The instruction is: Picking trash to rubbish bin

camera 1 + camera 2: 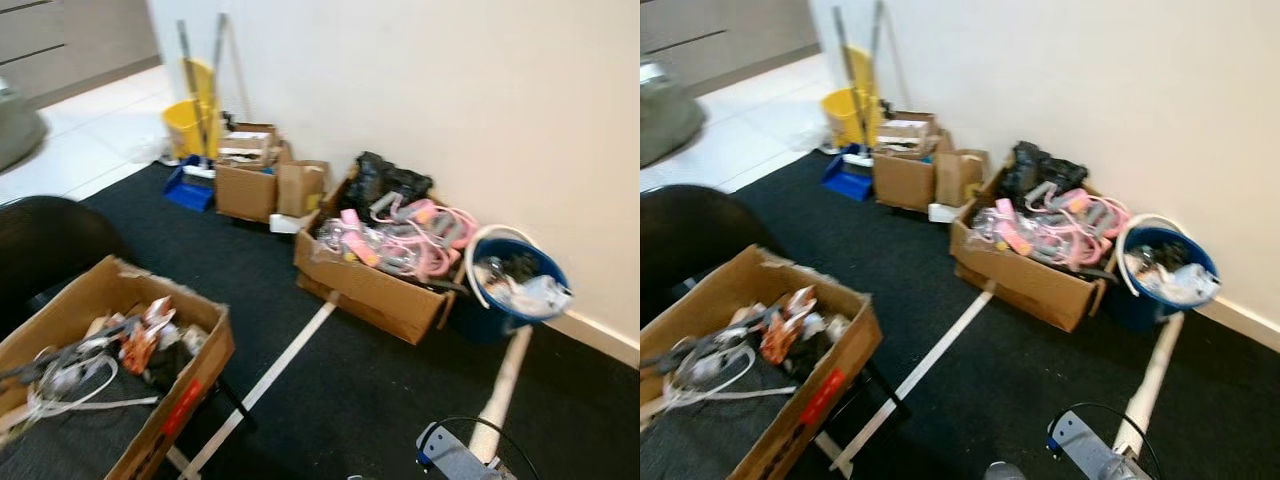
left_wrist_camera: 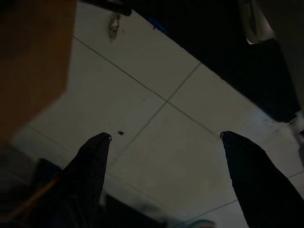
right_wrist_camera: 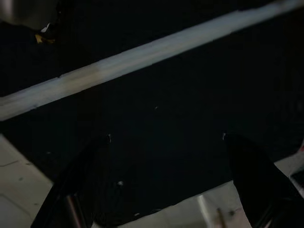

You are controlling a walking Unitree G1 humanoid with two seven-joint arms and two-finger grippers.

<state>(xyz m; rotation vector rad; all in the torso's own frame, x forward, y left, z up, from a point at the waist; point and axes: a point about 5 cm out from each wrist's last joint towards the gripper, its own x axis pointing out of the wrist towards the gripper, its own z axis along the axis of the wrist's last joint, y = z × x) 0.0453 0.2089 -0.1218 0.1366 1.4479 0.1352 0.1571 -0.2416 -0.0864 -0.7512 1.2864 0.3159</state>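
Observation:
A blue bucket (image 1: 515,285) holding white and dark rubbish stands against the wall on the right. An open cardboard box (image 1: 190,385) at the near left holds crumpled wrappers (image 1: 145,335), cords and other scraps. In the left wrist view my left gripper (image 2: 166,137) hangs open over pale floor tiles, nothing between its fingers (image 2: 90,175). My right gripper (image 3: 166,137) is open too, above black carpet crossed by a white tape line (image 3: 142,57).
A box of pink items (image 1: 385,265) sits left of the bucket. Smaller boxes (image 1: 250,175), a blue dustpan (image 1: 190,190) and a yellow mop bucket (image 1: 190,125) line the wall. Part of my right arm shows at the bottom, a dark round seat (image 1: 45,240) at left.

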